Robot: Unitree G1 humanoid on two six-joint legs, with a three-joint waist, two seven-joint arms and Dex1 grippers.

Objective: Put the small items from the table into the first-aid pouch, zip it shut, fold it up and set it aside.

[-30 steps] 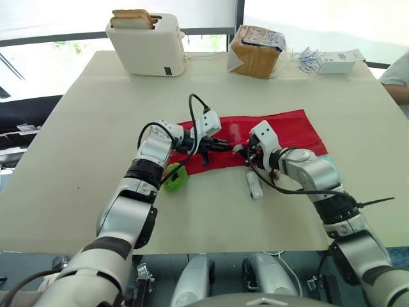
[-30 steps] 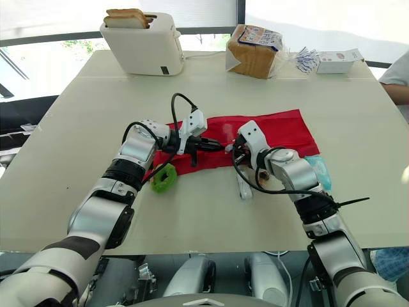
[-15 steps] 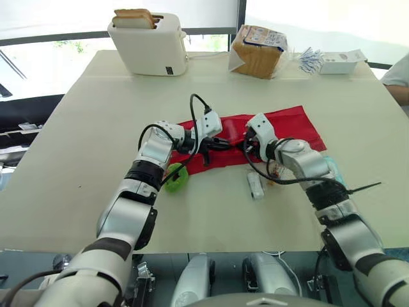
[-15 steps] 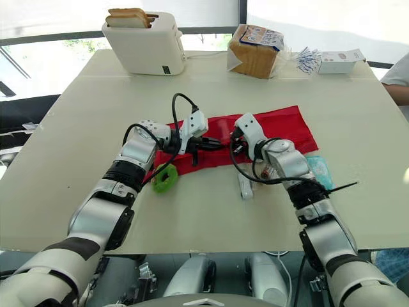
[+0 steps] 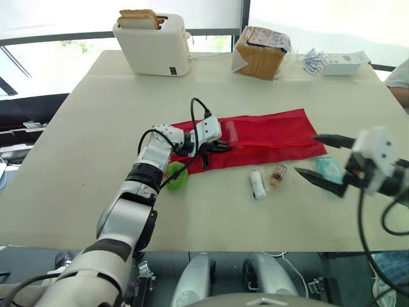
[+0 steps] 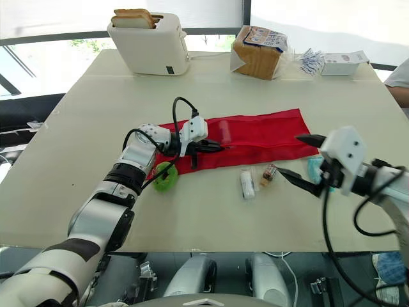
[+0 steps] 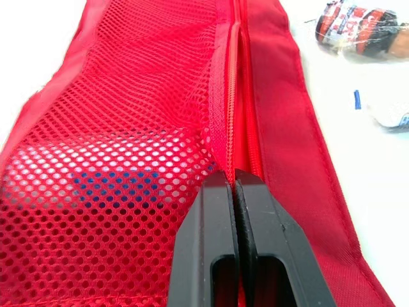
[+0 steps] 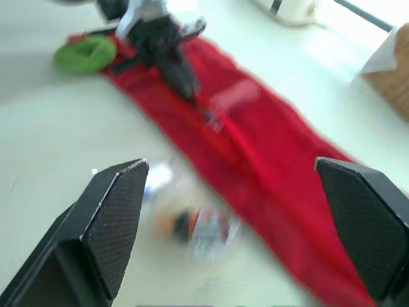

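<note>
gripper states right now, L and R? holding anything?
Left gripper: shut, pinching the red pouch at its zipper line.
Right gripper: open, holding nothing.

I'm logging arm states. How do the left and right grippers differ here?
The left gripper has its jaws shut on the red pouch at its zipper; the right gripper has its jaws wide open, holding nothing. The left gripper rests on the pouch; the right gripper is off it, near the teal packet. Both have black jaws.
</note>
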